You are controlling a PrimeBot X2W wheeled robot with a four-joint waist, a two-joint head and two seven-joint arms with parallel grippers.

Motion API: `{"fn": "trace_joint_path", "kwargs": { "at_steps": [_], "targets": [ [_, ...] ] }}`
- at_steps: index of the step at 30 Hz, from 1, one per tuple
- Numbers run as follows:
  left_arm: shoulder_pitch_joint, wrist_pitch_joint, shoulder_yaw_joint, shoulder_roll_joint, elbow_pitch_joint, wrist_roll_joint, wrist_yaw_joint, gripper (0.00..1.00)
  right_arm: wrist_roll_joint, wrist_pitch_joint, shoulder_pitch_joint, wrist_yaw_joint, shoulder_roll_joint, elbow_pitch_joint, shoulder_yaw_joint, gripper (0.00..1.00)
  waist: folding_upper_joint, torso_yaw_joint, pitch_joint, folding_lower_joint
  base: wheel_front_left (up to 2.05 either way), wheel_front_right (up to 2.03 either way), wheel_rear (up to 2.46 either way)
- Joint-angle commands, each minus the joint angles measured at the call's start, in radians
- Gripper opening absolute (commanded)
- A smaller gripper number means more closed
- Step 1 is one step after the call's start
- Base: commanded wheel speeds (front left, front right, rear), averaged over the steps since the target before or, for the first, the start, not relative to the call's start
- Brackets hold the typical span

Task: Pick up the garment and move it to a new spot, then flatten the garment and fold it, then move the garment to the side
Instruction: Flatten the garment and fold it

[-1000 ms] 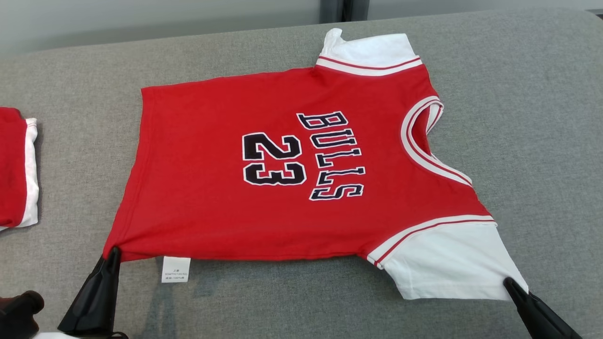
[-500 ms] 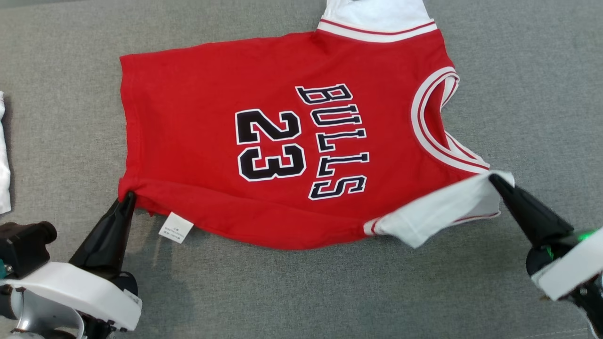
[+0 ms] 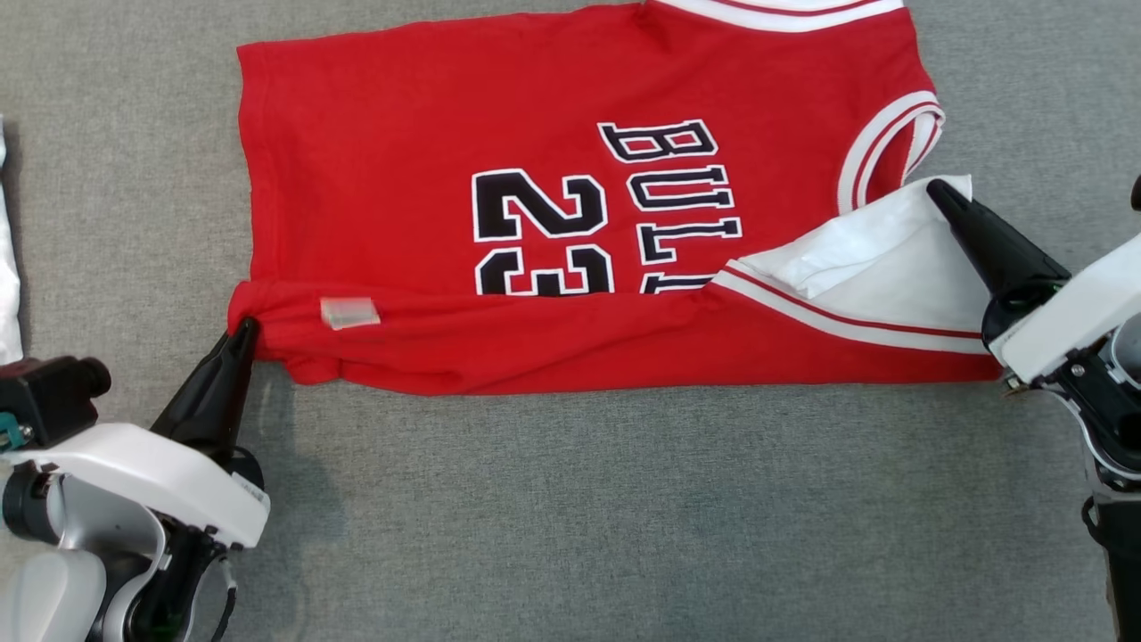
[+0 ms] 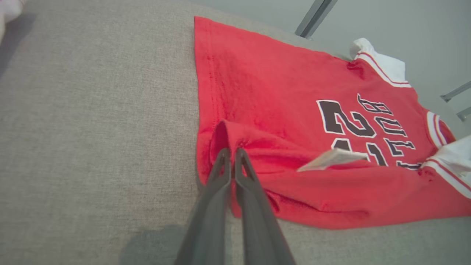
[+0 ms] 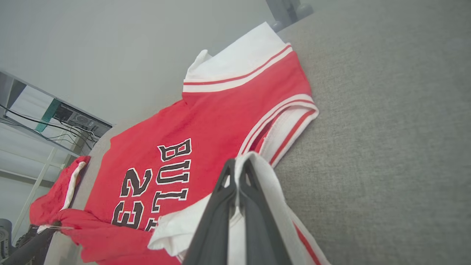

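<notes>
Pinching the near hem corner of the red jersey (image 3: 401,134) between the two dark fingers of the left gripper (image 3: 242,332), pressed fully together with only the cloth between them. Clamping the tip of the white sleeve (image 3: 891,267) in the right gripper (image 3: 936,189) in the same manner, fingers squeezed tight on the fabric. Lying on the grey cushion (image 3: 579,517), mostly beyond both pairs of fingertips, print side up, with the number and the letters reading sideways. Doubling over itself along the near edge, running as a red band from the left fingertips across toward the right fingers and covering the lower part of the print. Showing the small care label (image 3: 349,312) on this band, just to the right of the left fingertips. Draping the white sleeve back over the red body, just left of the right fingertips and close to the neck opening (image 3: 878,143). Resting flat with the other sleeve (image 5: 239,62) far beyond the right fingers. Also seeing another red and white cloth (image 5: 49,195) well to the left of the left fingers.
</notes>
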Motion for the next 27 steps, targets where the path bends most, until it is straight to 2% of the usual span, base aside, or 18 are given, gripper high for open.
{"fn": "trace_joint_path", "kwargs": {
  "at_steps": [1, 8, 9, 10, 11, 12, 13, 20, 23, 24, 27],
  "targets": [
    [-0.027, -0.008, 0.001, -0.009, 0.028, -0.016, -0.014, 0.00, 0.011, -0.028, -0.021, 0.000, -0.013, 0.026, 0.010, 0.00, 0.0000, 0.006, 0.006, 0.0000, 0.00, 0.00, 0.00],
    [-0.063, -0.021, -0.013, -0.051, 0.143, -0.048, -0.054, 0.00, 0.048, -0.146, -0.060, 0.000, -0.047, 0.127, 0.096, 0.00, 0.0000, 0.005, 0.008, 0.0000, 0.00, 0.00, 0.00],
    [-0.065, -0.026, -0.017, -0.056, 0.153, -0.050, -0.060, 0.00, 0.057, -0.168, -0.062, 0.000, -0.050, 0.133, 0.106, 0.03, 0.0000, 0.004, 0.005, 0.0000, 0.00, 0.00, 0.00],
    [-0.068, -0.030, -0.019, -0.064, 0.163, -0.056, -0.069, 0.21, 0.064, -0.190, -0.062, 0.000, -0.055, 0.140, 0.115, 0.44, 0.0000, 0.005, 0.002, 0.0000, 0.00, 0.00, 0.00],
    [-0.068, -0.030, -0.019, -0.064, 0.163, -0.056, -0.069, 0.21, 0.064, -0.190, -0.062, 0.000, -0.055, 0.140, 0.115, 0.44, 0.0000, 0.005, 0.002, 0.0000, 0.00, 0.00, 0.00],
    [-0.069, -0.040, -0.020, -0.073, 0.171, -0.062, -0.077, 0.89, 0.071, -0.213, -0.056, 0.000, -0.062, 0.149, 0.123, 0.89, 0.0000, 0.005, -0.004, 0.0000, 0.00, 0.00, 0.00],
    [-0.069, -0.047, -0.021, -0.079, 0.178, -0.062, -0.081, 1.00, 0.069, -0.241, -0.048, 0.000, -0.072, 0.151, 0.129, 1.00, 0.0000, 0.006, -0.010, 0.0000, 0.00, 0.00, 0.00],
    [-0.059, -0.210, 0.005, -0.127, 0.197, 0.002, -0.072, 1.00, 0.026, -0.503, 0.012, 0.000, -0.111, 0.141, 0.141, 1.00, 0.0000, 0.009, -0.062, 0.0000, 0.00, 0.00, 0.00],
    [-0.062, -0.294, 0.015, -0.140, 0.201, 0.042, -0.065, 1.00, -0.046, -0.630, 0.037, 0.000, -0.124, 0.137, 0.135, 1.00, 0.0000, 0.006, -0.084, 0.0000, 0.00, 0.00, 0.00],
    [-0.069, -0.341, 0.018, -0.148, 0.208, 0.075, -0.059, 1.00, -0.102, -0.698, 0.048, 0.000, -0.123, 0.139, 0.126, 1.00, 0.0000, 0.003, -0.098, 0.0000, 0.00, 0.00, 0.00],
    [-0.085, -0.388, 0.029, -0.149, 0.217, 0.138, -0.045, 1.00, -0.198, -0.747, 0.067, 0.000, -0.110, 0.136, 0.109, 1.00, 0.0000, 0.001, -0.120, 0.0000, 0.00, 0.00, 0.00]
  ]
}}
